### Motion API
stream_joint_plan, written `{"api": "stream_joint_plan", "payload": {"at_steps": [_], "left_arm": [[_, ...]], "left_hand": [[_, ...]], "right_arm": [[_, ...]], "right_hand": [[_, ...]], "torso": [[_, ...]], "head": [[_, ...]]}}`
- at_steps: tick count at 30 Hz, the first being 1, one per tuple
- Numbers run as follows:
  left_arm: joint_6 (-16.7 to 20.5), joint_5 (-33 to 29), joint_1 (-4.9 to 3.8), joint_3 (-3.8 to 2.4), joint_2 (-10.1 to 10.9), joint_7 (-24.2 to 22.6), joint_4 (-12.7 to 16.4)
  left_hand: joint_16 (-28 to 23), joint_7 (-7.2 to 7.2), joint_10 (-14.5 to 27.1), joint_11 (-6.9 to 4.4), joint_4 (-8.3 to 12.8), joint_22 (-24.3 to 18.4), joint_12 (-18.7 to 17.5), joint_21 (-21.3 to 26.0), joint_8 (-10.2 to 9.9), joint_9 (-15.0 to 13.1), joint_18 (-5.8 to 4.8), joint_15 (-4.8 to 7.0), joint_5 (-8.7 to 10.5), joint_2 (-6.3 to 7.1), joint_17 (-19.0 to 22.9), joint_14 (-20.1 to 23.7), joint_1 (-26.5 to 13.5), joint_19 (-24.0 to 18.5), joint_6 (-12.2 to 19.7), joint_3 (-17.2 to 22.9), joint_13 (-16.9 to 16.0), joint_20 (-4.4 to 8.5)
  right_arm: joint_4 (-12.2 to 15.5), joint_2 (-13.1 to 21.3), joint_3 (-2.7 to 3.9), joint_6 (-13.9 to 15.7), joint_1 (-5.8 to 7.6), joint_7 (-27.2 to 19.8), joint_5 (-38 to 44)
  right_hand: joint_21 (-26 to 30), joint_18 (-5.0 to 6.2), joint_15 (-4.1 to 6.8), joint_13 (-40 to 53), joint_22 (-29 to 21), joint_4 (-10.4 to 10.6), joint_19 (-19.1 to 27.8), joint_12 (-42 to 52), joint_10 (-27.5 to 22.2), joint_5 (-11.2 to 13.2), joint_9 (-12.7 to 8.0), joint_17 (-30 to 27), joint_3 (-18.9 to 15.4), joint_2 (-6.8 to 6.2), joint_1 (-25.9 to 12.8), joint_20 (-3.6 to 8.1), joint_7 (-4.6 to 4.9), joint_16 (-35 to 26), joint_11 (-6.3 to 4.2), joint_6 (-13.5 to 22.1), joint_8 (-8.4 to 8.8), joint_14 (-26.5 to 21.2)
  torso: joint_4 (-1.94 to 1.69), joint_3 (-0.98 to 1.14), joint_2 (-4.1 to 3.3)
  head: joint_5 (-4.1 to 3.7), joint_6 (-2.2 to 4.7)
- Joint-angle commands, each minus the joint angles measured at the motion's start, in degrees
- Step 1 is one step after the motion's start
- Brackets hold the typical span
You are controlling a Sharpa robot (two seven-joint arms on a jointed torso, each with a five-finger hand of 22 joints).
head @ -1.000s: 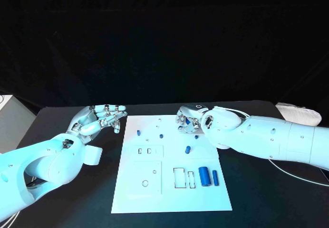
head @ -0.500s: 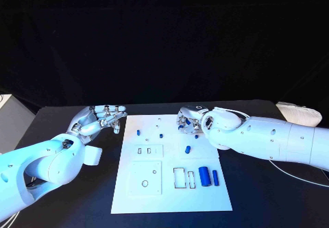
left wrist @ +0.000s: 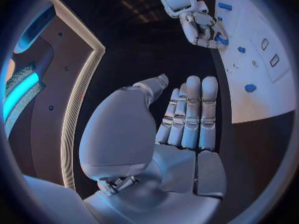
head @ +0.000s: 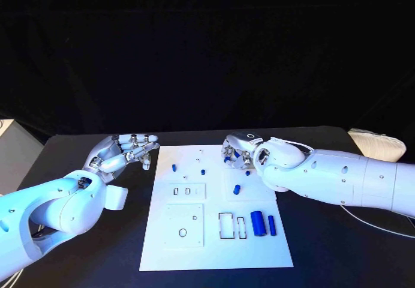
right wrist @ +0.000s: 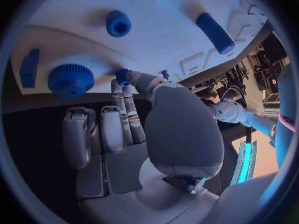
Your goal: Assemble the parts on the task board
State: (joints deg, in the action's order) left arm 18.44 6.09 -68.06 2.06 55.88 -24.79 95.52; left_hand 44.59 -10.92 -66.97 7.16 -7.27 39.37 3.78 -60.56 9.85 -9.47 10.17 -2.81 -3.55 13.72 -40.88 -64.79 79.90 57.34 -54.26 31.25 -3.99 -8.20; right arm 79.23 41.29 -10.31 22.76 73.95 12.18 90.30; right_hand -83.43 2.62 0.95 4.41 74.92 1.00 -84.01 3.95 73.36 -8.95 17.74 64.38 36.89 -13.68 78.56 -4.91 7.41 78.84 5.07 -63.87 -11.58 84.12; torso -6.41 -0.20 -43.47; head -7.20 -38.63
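Observation:
The white task board [head: 216, 246] lies mid-table with small blue parts on it: pegs [head: 174, 168] [head: 203, 171] [head: 236, 189] and a thick cylinder [head: 258, 223] beside a slim one [head: 271, 225]. My right hand [head: 238, 151] hovers over the board's far right area, fingers curled down, pinching a small blue part [right wrist: 122, 76] between thumb and fingertips; the part [left wrist: 222, 39] also shows under that hand [left wrist: 198, 20] in the left wrist view. My left hand [head: 121, 153] is raised, just off the board's far left corner, fingers [left wrist: 190, 112] stretched and holding nothing.
Close to the right hand's fingertips sit a blue gear [right wrist: 70, 79], a blue block [right wrist: 28, 67], a round peg [right wrist: 117, 23] and a blue cylinder [right wrist: 215, 32]. Rectangular slots [head: 182, 191] [head: 226, 225] and an oval hole [head: 183, 231] mark the board. A pale object [head: 379, 144] lies at the table's far right.
The right hand has stayed in place with the blue part. The left hand has stayed where it was.

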Motion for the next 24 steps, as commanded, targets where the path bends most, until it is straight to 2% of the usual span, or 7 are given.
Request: {"api": "stream_joint_plan", "payload": {"at_steps": [1, 6, 13, 14, 24], "left_arm": [[-0.4, -0.1, -0.1, -0.05, -0.1, -0.2, 0.1], [-0.4, -0.2, -0.1, -0.05, 0.0, -0.2, 0.1], [-0.5, -0.3, -0.1, -0.05, 0.0, -0.2, 0.1], [-0.5, -0.3, -0.1, -0.05, 0.0, -0.2, 0.1], [-0.5, -0.3, -0.11, -0.05, -0.1, -0.2, 0.2]], "left_hand": [[0.3, -0.04, 0.0, -0.09, 0.1, 0.1, 0.0, -0.4, -0.2, -0.1, -0.11, 0.05, 0.3, -0.25, -0.1, 0.1, -0.4, 0.2, 0.1, 0.2, -0.1, -0.02], [0.3, -0.04, 0.0, -0.09, 0.1, 0.1, 0.0, -0.4, -0.2, -0.1, -0.11, 0.05, 0.3, -0.25, -0.1, 0.1, -0.4, 0.2, 0.1, 0.2, -0.1, -0.02], [0.3, -0.01, 0.0, -0.12, 0.1, 0.2, 0.1, -0.5, -0.1, -0.1, -0.11, 0.06, 0.31, -0.34, -0.1, 0.2, -0.4, 0.2, 0.0, 0.3, -0.1, -0.02], [0.3, -0.01, 0.0, -0.12, 0.1, 0.2, 0.1, -0.5, -0.1, -0.1, -0.11, 0.06, 0.31, -0.34, -0.1, 0.2, -0.4, 0.2, 0.0, 0.3, -0.1, -0.02], [0.3, -0.01, 0.0, -0.12, 0.1, 0.2, 0.1, -0.5, -0.1, -0.1, -0.11, 0.06, 0.31, -0.34, -0.1, 0.2, -0.4, 0.2, 0.0, 0.3, -0.1, -0.02]], "right_arm": [[0.4, 0.1, 0.04, 7.4, 0.0, 0.0, 1.0], [0.4, -0.3, 0.11, 10.1, 0.12, 0.6, 1.1], [-0.5, -2.1, 0.23, 11.1, 0.29, 0.9, 1.0], [-0.7, -2.5, 0.25, 11.1, 0.31, 0.9, 1.0], [-5.5, -7.4, 0.41, 11.3, 0.51, 1.3, 0.9]], "right_hand": [[-0.5, -0.5, 0.49, 1.2, 5.6, -0.7, -2.2, 0.2, 2.4, 0.2, 0.5, 0.4, 0.6, 2.07, 1.5, 0.41, -0.06, 0.5, -1.95, -0.6, -0.49, 1.7], [-0.2, -0.38, 0.73, 1.7, 5.2, -1.9, -1.9, 0.3, 3.7, 2.5, 1.8, -0.6, 1.6, 2.81, 1.6, 0.61, -0.33, 0.3, -2.3, -1.2, -1.34, 1.4], [-0.1, -0.35, 0.78, 1.8, 5.1, -2.1, -1.8, 0.3, 3.8, 2.7, 2.0, -0.8, 1.7, 2.79, 1.5, 0.66, -0.37, 0.2, -2.35, -1.2, -1.4, 1.3], [0.0, -0.34, 0.79, 1.8, 5.0, -2.1, -1.8, 0.3, 3.9, 2.8, 2.0, -0.8, 1.7, 2.78, 1.5, 0.67, -0.38, 0.2, -2.36, -1.2, -1.42, 1.3], [0.0, -0.32, 0.81, 1.8, 5.0, -2.2, -1.8, 0.2, 3.9, 2.8, 2.1, -0.9, 1.8, 2.76, 1.5, 0.69, -0.39, 0.2, -2.36, -1.2, -1.43, 1.3]], "torso": [[-0.04, -0.07, -0.03], [0.02, -0.12, -0.07], [-0.23, -0.19, -0.18], [-0.25, -0.14, -0.21], [-0.34, -0.14, -0.33]], "head": [[0.06, 0.12], [0.15, 0.32], [0.14, 0.54], [0.17, 0.56], [0.39, 0.44]]}}
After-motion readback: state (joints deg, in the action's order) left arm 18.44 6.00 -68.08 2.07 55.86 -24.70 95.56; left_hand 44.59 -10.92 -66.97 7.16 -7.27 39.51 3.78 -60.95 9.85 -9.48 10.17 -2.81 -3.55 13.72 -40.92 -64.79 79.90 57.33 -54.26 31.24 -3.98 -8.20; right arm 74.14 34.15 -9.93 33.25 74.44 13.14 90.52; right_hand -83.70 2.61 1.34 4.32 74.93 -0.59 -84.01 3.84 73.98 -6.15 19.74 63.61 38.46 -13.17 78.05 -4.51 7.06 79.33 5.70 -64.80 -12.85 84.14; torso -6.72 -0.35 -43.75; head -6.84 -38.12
